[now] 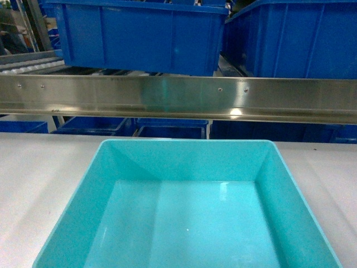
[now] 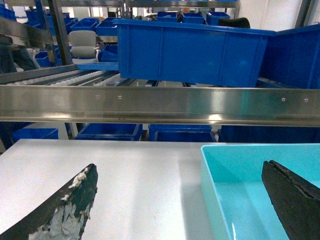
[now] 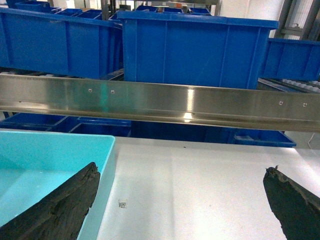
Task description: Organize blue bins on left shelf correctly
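In the head view, the turquoise bin (image 1: 189, 212) is seen empty on the white surface (image 1: 39, 184), just before the steel shelf rail (image 1: 178, 97); no arm is shown. In the left wrist view, the left gripper (image 2: 182, 200) is spread wide, straddling the bin's left wall. In the right wrist view, the right gripper (image 3: 182, 200) is likewise wide, straddling the right wall. Neither is judged nearer.
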